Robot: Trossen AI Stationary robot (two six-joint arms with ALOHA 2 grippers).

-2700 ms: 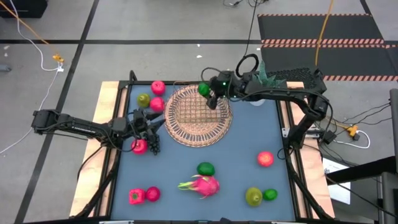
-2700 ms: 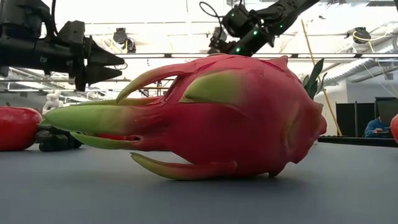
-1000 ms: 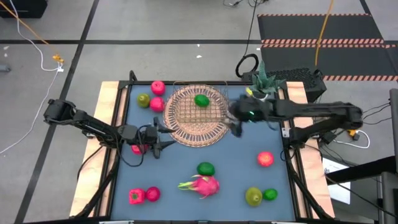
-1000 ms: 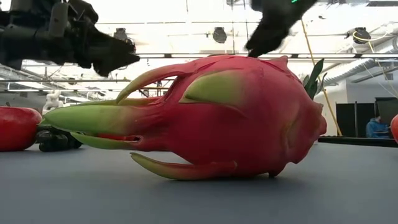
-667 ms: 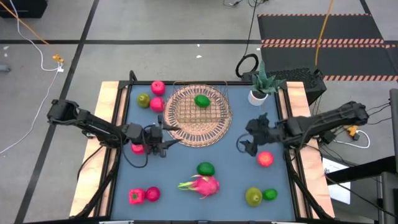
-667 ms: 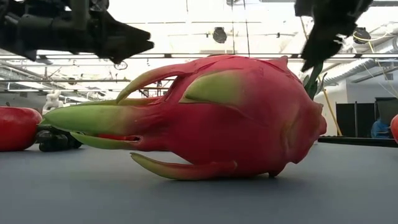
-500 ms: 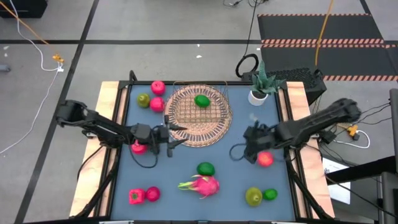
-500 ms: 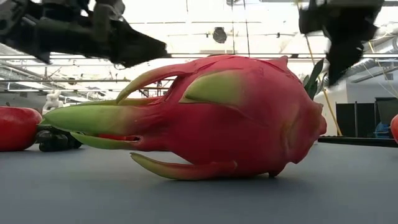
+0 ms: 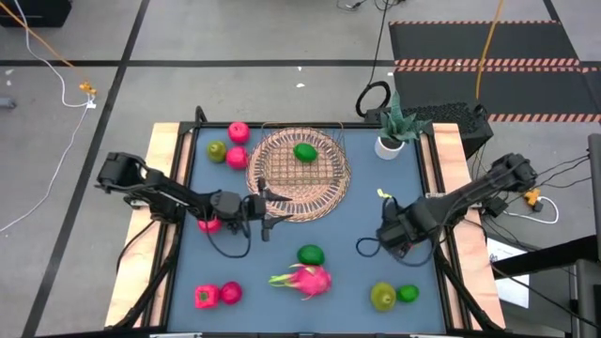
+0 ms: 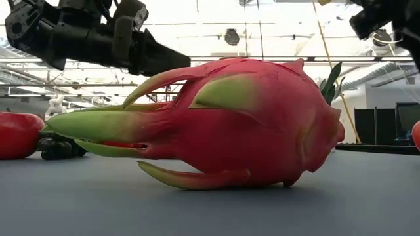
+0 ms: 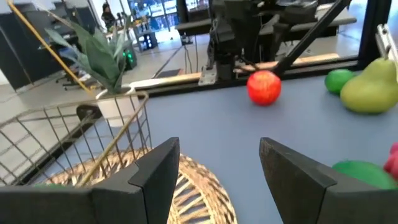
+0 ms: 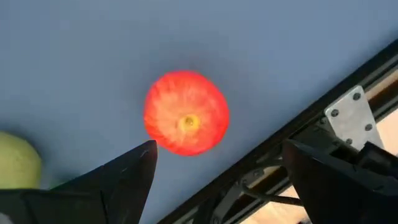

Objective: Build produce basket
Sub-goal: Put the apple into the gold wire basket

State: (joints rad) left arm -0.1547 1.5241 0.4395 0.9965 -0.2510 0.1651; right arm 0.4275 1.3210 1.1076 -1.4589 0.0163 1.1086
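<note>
The round wicker basket (image 9: 299,175) with its wire frame lies at the table's far middle, and a green fruit (image 9: 305,152) lies in it. My left gripper (image 9: 270,214) is open and empty at the basket's near-left rim (image 11: 186,186). My right gripper (image 9: 391,237) is open above a red round fruit (image 12: 186,112) at the right, its fingers apart over it and touching nothing. A pink dragon fruit (image 9: 302,279) lies at the near middle and fills the low view (image 10: 223,124). The grapes are hidden.
Loose produce: pink and green pieces at the far left (image 9: 229,145), a pink one (image 9: 208,223) under the left arm, a green one (image 9: 311,254), a pear (image 9: 383,297) and lime (image 9: 408,294) near right, two red-pink ones (image 9: 217,295) near left. A potted plant (image 9: 390,141) stands far right.
My right gripper, which earlier carried the green fruit now lying in the basket, has swung from the basket's right side toward the table's near right and stands over the red round fruit. My left gripper has moved right along the basket's near rim.
</note>
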